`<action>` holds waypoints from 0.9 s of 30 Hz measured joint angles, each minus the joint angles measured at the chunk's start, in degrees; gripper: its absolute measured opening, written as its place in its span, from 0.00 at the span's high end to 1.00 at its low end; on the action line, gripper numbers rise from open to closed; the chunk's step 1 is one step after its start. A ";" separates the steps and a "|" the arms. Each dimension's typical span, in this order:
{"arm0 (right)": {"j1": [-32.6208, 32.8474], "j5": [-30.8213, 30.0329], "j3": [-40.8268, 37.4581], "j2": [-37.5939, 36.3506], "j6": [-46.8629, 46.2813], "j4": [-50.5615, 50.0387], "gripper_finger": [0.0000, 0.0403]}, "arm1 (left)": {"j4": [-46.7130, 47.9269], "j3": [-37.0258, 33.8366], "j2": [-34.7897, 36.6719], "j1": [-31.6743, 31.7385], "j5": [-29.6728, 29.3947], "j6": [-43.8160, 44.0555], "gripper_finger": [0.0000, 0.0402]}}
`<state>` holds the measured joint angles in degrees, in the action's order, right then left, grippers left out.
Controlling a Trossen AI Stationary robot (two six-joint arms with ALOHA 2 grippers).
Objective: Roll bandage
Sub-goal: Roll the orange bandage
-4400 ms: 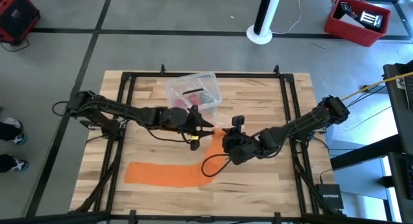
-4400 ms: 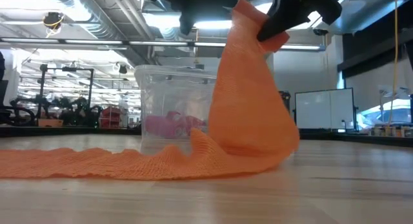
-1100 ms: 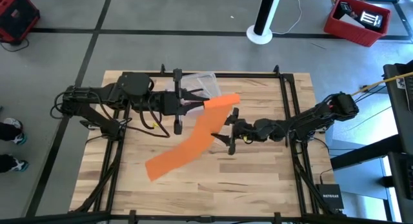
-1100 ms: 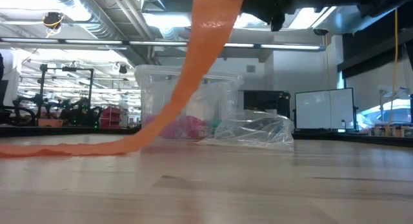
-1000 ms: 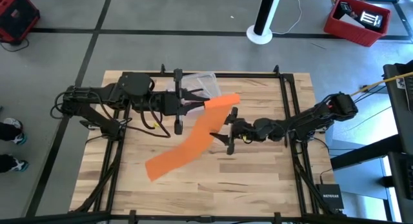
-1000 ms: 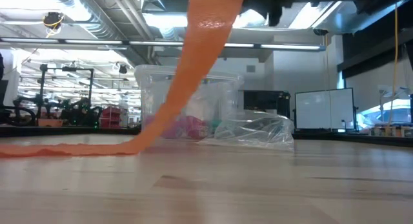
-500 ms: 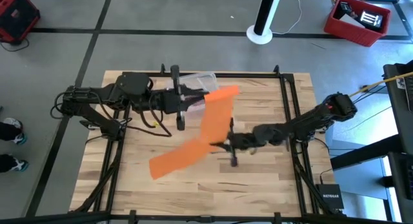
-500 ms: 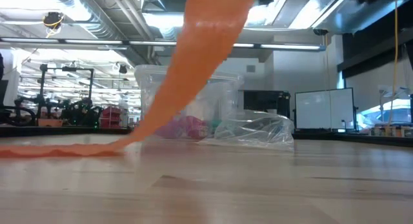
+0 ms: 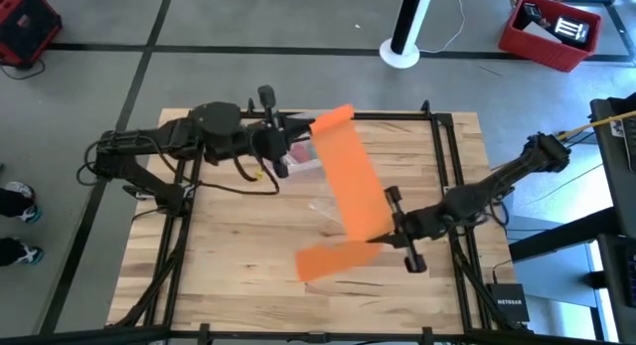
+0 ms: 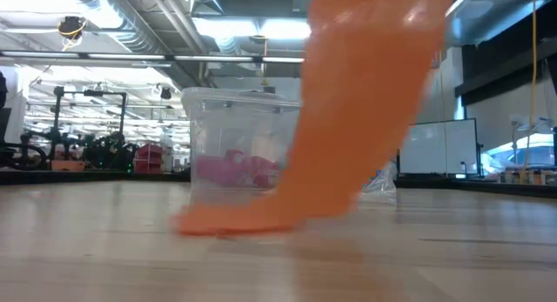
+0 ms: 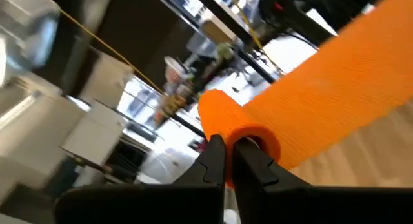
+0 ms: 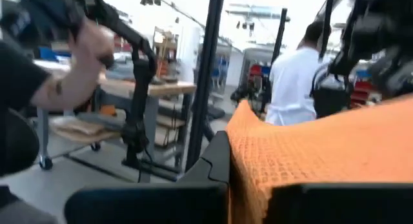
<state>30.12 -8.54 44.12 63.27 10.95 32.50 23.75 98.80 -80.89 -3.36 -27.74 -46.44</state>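
The orange bandage [image 9: 350,176] runs as a flat band, lifted off the table, from my left gripper [image 9: 306,129] at the far side down to my right gripper [image 9: 386,229] near the middle right. Both grippers are shut on it. At the left gripper its end is wound into a small roll [image 11: 233,122]. Past the right gripper it folds back, and its free tail [image 9: 330,259] lies flat on the wooden table [image 9: 229,246]. In the low view the bandage [image 10: 357,119] fills the middle of the picture and both grippers are out of sight above it. My left gripper pinches the rolled end of the bandage [image 11: 227,141] between its two shut fingers, which point about level toward the table's right. The roll sits at the fingertips, clear of the table, and the band leads away from it. My right gripper pinches the band partway along its length [image 12: 253,164] between its two fingers [image 12: 216,161], coming about level from the table's right. The stretch up to the left gripper is straight and lifted. The tail beyond the fold [image 9: 370,242] rests on the table.
A clear plastic box [image 10: 235,154] with pink contents stands at the far middle, partly behind the band. A crumpled clear wrapper [image 10: 383,182] lies beside it. A black frame [image 9: 442,186] rims the table. People show in the room beyond [image 12: 292,88].
My right gripper has shut on the band, then gone toward the table's near right corner and upward. The band has swung with it and now runs from far to near. Its tail has slid rightward along the table. My left gripper has rolled and shifted slightly toward the far edge.
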 joint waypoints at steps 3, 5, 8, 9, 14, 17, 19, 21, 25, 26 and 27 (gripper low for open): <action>1.37 0.02 3.06 -0.10 0.28 -1.52 0.99 | 1.09 -4.08 -0.13 -0.06 0.02 2.55 1.00; 2.50 -0.48 6.38 -0.12 1.70 -4.75 0.99 | 0.77 -7.96 -0.34 -0.47 -0.03 2.53 1.00; 4.52 -3.27 11.73 -0.07 4.59 -8.62 0.99 | -1.56 -13.75 -0.25 -1.18 0.53 7.50 1.00; 5.22 -4.20 13.48 -0.07 5.58 -8.53 0.99 | -3.72 -15.77 -0.13 -1.56 1.66 9.70 1.00; 5.68 -7.66 21.16 -0.16 7.44 -8.81 0.99 | -16.19 -24.91 -0.93 -4.32 8.62 11.37 1.00; 3.24 -11.58 23.94 -0.07 7.42 -10.69 0.99 | -24.80 -29.91 -2.35 -6.42 9.47 13.86 1.00; 1.29 -14.57 24.63 -0.14 7.42 -12.50 0.99 | -29.38 -32.74 -3.11 -8.02 11.01 13.03 1.00; -0.76 -16.08 24.63 -0.31 7.42 -13.13 0.99 | -33.31 -34.68 -4.14 -9.34 12.94 12.67 1.00; -6.18 -17.70 24.65 -0.14 4.97 -12.55 0.99 | -37.30 -36.23 -6.86 -11.65 14.99 12.59 1.00; -7.97 -17.87 24.65 0.14 3.57 -12.61 0.99 | -37.58 -36.25 -7.85 -12.16 14.96 12.52 1.00; -9.77 -17.97 24.65 0.62 2.28 -12.72 0.99 | -38.30 -36.27 -8.90 -12.54 14.93 12.24 1.00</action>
<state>20.34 -26.50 68.77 63.89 13.23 19.79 -14.55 62.53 -89.79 -15.90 -12.81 -34.19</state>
